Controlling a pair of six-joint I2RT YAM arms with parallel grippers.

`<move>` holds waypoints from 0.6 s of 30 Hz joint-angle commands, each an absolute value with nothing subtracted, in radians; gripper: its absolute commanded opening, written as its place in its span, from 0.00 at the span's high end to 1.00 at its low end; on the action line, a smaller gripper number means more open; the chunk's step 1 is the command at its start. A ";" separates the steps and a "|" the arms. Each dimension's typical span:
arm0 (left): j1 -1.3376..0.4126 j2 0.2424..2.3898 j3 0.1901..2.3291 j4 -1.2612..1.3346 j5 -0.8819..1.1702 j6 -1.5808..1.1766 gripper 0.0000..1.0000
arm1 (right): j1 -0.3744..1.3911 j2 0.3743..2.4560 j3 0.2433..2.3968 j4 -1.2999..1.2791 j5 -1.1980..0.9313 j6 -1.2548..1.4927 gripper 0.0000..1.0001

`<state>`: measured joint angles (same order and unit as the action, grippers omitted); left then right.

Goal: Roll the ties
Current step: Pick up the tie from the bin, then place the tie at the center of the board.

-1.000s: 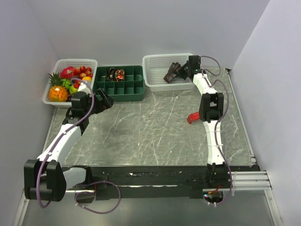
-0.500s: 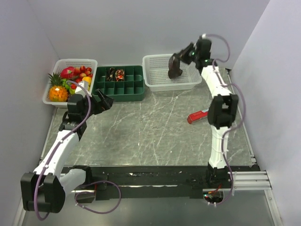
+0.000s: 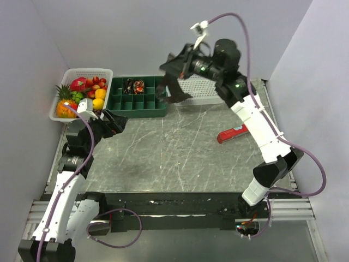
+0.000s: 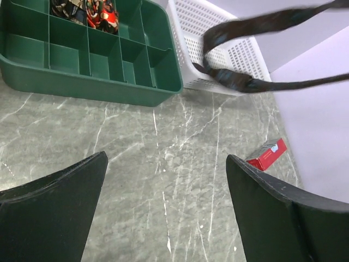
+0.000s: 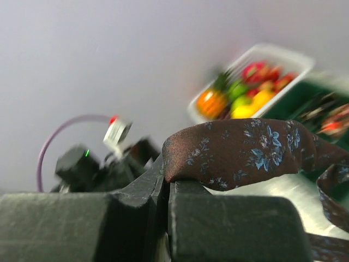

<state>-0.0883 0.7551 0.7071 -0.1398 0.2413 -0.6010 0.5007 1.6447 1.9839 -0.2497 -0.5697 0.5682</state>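
Right end effector [image 5: 166, 188] pinches a dark brown flowery cloth necktie [image 5: 240, 153].
It hangs high over the far edge of the table [image 3: 180, 147]; left end effector [image 4: 163, 207] gapes wide.

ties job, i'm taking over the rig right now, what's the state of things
Right gripper: jaws shut on a tie, held in the air, its tail dangling by the white basket's near-left corner.
Left gripper: open, empty, hovering over the table in front of the green tray.
Done: two patterned bundles, apparently rolled ties, sit in the tray's back row.
To do: lay the held tie down, roll it, place it in a free compartment. Basket contents hidden by the arm.
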 commanded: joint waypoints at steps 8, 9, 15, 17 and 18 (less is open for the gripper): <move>-0.086 0.715 0.681 -0.158 0.238 -0.635 0.04 | 0.646 1.404 1.667 -0.045 -0.742 0.624 1.00; -0.086 0.719 0.677 -0.152 0.245 -0.637 0.04 | 0.644 1.384 1.637 -0.035 -0.745 0.621 1.00; -0.086 0.732 0.638 -0.089 0.274 -0.661 0.04 | 0.637 1.267 1.360 -0.115 -0.594 0.493 1.00; -0.086 0.739 0.627 -0.071 0.304 -0.673 0.04 | 0.632 1.240 1.242 -0.107 -0.566 0.483 1.00; -0.086 0.744 0.618 -0.057 0.313 -0.676 0.04 | 0.632 1.235 1.215 -0.116 -0.543 0.482 1.00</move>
